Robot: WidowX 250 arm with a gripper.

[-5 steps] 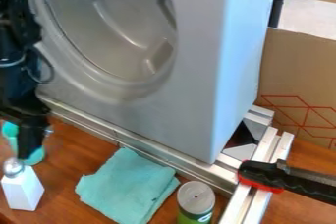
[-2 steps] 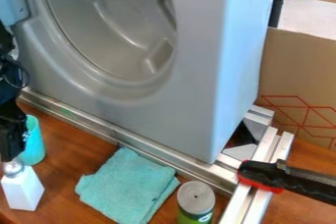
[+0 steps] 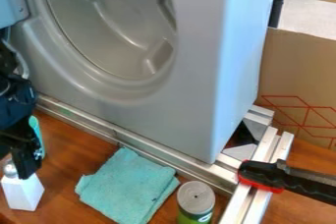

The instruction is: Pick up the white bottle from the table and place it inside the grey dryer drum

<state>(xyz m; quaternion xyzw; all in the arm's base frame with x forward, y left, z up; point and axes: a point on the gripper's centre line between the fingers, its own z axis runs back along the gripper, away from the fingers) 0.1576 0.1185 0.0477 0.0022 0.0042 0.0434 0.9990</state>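
Cannot tell, at the cropped left edge, whether open or closed, or with hold of anything: the black gripper [image 3: 19, 164], low beside the silvery cap [image 3: 10, 170] of the white bottle [image 3: 23, 192]. Upright on the brown table [image 3: 72, 161], tapering toward the top. Could topple from a sideways nudge or a lopsided, high grip; could slip, too, with just the rounded cap for purchase. Just behind, the turquoise cup [image 3: 35, 126], partly hidden, near enough to be knocked by a stray swing. To the right, the folded teal cloth [image 3: 128, 186], liable to bunch or drag under a low sweep. Beside one corner of the cloth, the upright can [image 3: 195, 198], at risk of tipping if caught by the same sweep. Farther back, the metal rail [image 3: 141, 144] beneath the grey housing [image 3: 193, 80], stiff enough to jam a low, careless approach.
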